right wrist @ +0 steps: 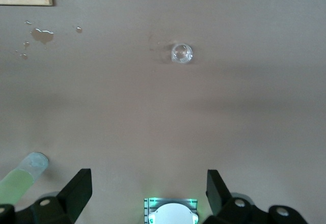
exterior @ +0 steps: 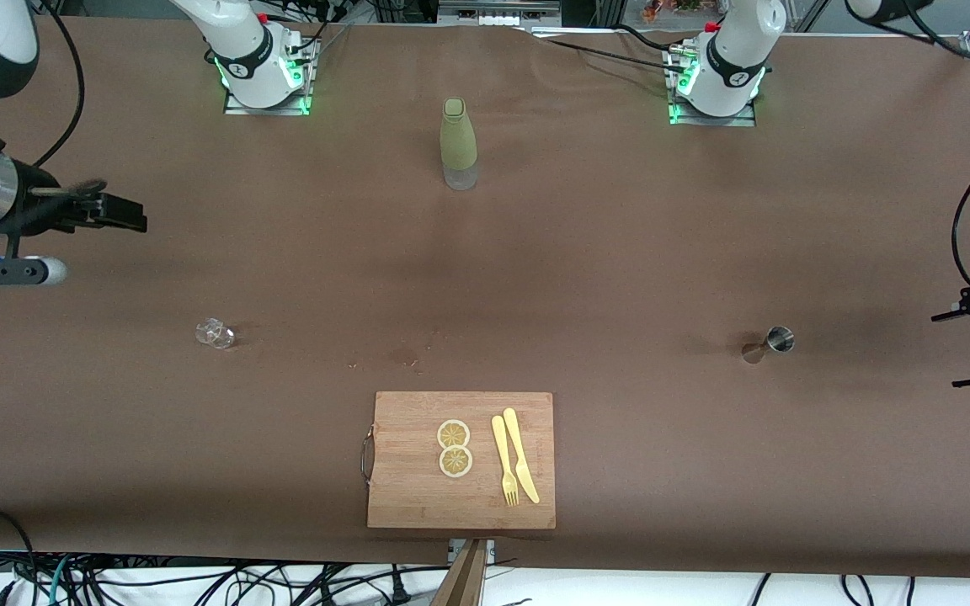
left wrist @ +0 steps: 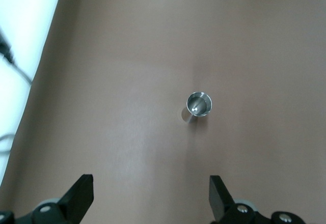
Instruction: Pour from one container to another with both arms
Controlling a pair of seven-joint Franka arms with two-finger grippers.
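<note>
Brown table [exterior: 620, 252], items as found. Green bottle [exterior: 458, 143]: upright, midway between the two arm bases, farthest of the items from the front camera; also seen at the edge of the right wrist view [right wrist: 20, 180]. Small clear glass [exterior: 214, 333]: on the table toward the right arm's end, standing alone [right wrist: 182, 53]. Small metal cup [exterior: 779, 339]: toward the left arm's end, mouth up, standing alone [left wrist: 198, 105]. Wooden cutting board [exterior: 405, 497]: nearest the front camera, central, metal handle at its right-arm end; it carries two lemon slices [exterior: 454, 447] touching each other, and a yellow fork [exterior: 503, 460] just beside a yellow knife [exterior: 520, 454]. A few wet spots [right wrist: 41, 34] lie on the table between board and glass. Left tool [left wrist: 152, 196]: in the air above the table near the metal cup, fingers spread wide, holding nothing. Right tool [right wrist: 148, 191]: raised above the right arm's end of the table, fingers spread wide, holding nothing.
</note>
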